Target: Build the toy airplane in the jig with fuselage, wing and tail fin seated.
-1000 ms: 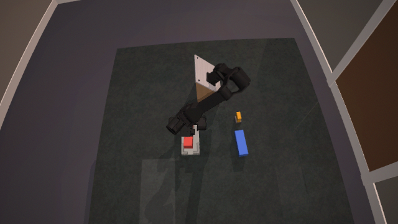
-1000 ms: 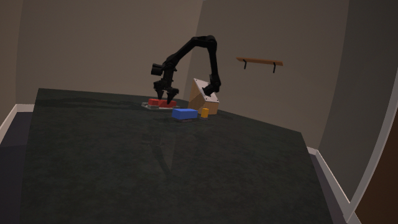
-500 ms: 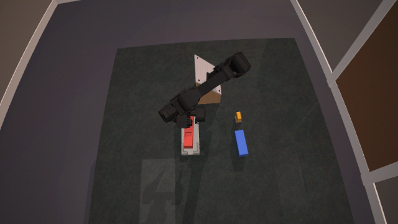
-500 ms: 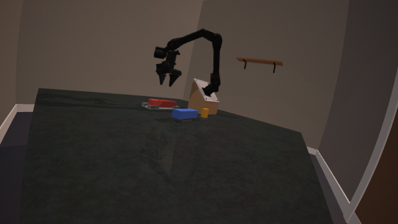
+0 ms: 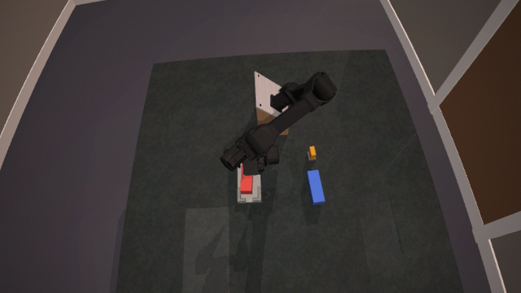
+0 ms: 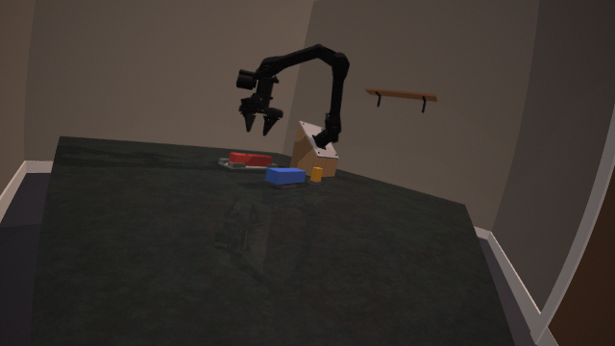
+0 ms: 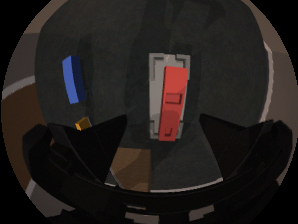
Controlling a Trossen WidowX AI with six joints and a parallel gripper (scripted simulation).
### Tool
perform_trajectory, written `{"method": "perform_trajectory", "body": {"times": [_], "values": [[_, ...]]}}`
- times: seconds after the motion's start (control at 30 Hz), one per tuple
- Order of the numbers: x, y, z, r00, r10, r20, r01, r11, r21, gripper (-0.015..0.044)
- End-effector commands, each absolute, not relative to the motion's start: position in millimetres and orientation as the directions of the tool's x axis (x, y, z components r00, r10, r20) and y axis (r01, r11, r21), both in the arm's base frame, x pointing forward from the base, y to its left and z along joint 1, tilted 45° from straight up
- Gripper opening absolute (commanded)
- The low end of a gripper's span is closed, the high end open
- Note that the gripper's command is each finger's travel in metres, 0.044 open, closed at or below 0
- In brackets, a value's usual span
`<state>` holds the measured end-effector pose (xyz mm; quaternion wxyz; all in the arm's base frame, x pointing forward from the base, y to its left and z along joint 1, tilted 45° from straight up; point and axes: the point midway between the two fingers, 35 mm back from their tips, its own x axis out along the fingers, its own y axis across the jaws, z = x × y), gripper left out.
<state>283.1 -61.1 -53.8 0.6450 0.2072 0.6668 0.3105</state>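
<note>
Fuselage (image 5: 246, 185) (image 6: 250, 160) (image 7: 174, 107) lies roughly lengthwise along the grey cradle (image 5: 256, 194) (image 6: 236, 165) (image 7: 155, 95).

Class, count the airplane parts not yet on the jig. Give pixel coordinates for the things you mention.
2. The blue wing (image 5: 316, 187) (image 6: 285, 176) (image 7: 73, 80) and the orange tail fin (image 5: 313, 152) (image 6: 316, 174) (image 7: 82, 123) both stand on the table, beside the jig (image 5: 256, 196) (image 6: 236, 165) (image 7: 155, 95).
</note>
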Motion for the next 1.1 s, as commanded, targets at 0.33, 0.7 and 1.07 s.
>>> {"method": "perform_trajectory", "body": {"times": [0.33, 0.7, 1.07], "values": [[325.7, 108.4, 88.7, -0.065, 0.692, -0.719, -0.165, 0.703, 0.692, 0.0440], [318.2, 151.0, 78.7, -0.071, 0.705, -0.706, -0.163, 0.690, 0.705, 0.0440], [317.1, 163.3, 66.5, -0.071, 0.705, -0.705, -0.163, 0.689, 0.706, 0.0440]]}}
